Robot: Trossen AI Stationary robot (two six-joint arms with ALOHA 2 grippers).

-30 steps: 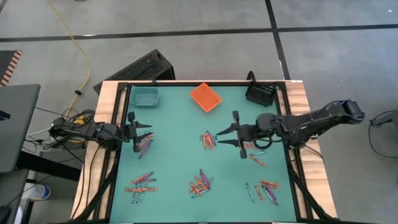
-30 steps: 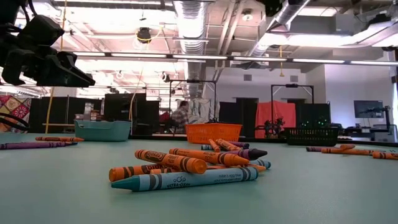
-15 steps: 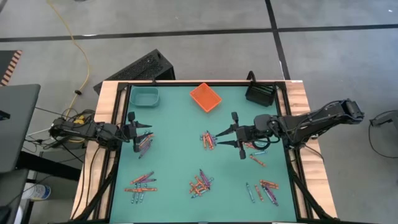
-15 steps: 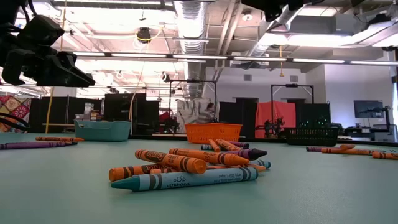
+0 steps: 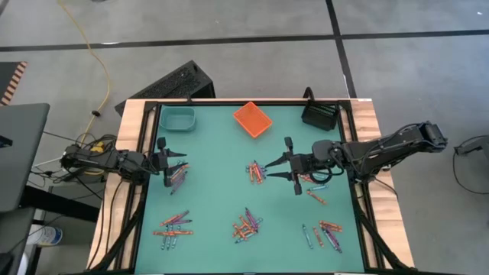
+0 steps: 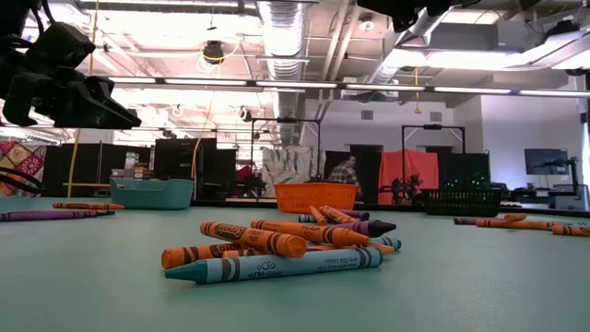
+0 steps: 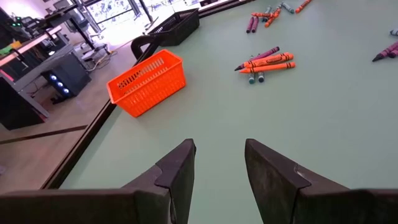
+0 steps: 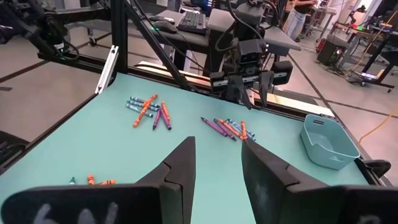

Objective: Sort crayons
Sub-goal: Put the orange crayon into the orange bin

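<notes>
The crayons lie in several small heaps on the green table: one [image 5: 255, 172] at the middle, one [image 5: 178, 176] at the left, one [image 5: 315, 189] at the right, and three [image 5: 246, 225] along the near side. My left gripper [image 5: 177, 162] hovers open above the left heap, with nothing between its fingers [image 7: 177, 174]. My right gripper [image 5: 267, 169] hangs open in the air just right of the middle heap, pointing toward the table's left edge. Its fingers [image 8: 180, 168] are empty. The near heap [image 6: 277, 247] rests flat on the table.
Three small bins stand along the far edge: a teal bin [image 5: 179, 118] at the left, an orange bin [image 5: 253, 119] in the middle, a black bin [image 5: 319, 114] at the right. A raised dark frame [image 5: 145, 183] rims the table. A person [image 6: 345, 173] shows far behind it.
</notes>
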